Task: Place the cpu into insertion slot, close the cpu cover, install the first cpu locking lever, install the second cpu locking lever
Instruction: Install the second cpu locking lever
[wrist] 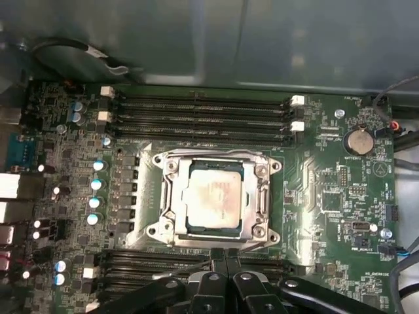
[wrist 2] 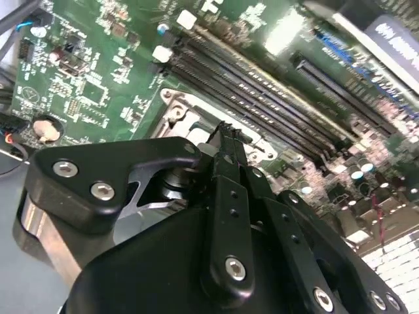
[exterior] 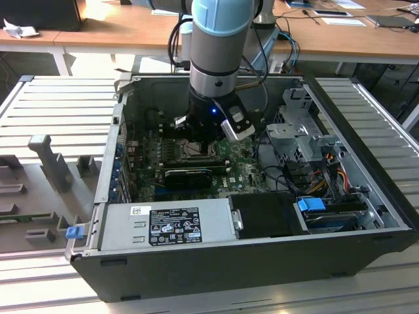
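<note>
The cpu (wrist: 214,199) lies seated in the insertion slot (wrist: 171,230), with the cpu cover (wrist: 264,196) folded flat around it. Just beside the slot's edge, the gripper (wrist: 220,256) hovers with its fingers (wrist 2: 230,152) pressed together, holding nothing, inside the computer case (exterior: 216,268).

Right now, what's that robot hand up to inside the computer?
Hand low over motherboard, fingers together, holding nothing. Cpu seated in insertion slot, cpu cover down around it. Nothing in the way.

In the exterior view the gripper partly hides the insertion slot (wrist: 216,199); the levers' state is unclear.
</note>
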`<state>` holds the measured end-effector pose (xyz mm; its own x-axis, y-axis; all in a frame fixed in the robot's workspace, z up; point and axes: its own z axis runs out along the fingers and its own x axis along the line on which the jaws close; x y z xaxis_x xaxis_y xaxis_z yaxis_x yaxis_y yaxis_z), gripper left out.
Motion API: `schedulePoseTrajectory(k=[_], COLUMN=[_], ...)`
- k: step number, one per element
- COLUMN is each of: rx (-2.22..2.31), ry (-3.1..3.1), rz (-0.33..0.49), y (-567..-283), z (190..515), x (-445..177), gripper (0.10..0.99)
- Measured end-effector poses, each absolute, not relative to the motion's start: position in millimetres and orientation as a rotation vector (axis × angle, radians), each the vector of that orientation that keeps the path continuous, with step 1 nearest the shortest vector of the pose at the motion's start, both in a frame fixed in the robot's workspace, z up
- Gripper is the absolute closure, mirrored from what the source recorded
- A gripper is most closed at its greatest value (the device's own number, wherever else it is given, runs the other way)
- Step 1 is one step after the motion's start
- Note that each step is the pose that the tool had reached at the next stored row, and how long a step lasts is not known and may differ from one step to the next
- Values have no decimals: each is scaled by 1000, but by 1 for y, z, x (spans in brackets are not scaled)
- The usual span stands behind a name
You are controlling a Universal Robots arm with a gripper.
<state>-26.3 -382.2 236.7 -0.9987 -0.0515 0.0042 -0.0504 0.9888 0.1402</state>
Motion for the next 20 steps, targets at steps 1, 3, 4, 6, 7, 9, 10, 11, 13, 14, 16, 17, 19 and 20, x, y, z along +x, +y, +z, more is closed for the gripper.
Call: schedulePoseTrajectory(k=[1, 3, 4, 6, 7, 9, 10, 11, 13, 14, 16, 17, 19, 20], rx=[80, 80, 80, 81, 81, 82, 82, 83, 92, 93, 93, 93, 94, 95], ry=[-3125, -3125, -3125, -3125, -3125, -3125, -3125, -3125, -3123, -3122, -3119, -3116, -3113, -3111], rz=[-222, -224, -225, -225, -225, -225, -226, -226, -236, -248, -297, -334, -368, -385], y=[-383, -385, -385, -386, -386, -386, -386, -386, -386, -387, -391, -394, -398, -401], z=[237, 236, 235, 232, 231, 226, 224, 221, 215, 215, 214, 214, 213, 213], x=[-29, -37, -44, -51, -51, -52, -52, -53, -57, -59, -60, -61, -62, -63], gripper=[980, 980, 980, 980, 980, 980, 980, 980, 980, 980, 980, 980, 980, 980])
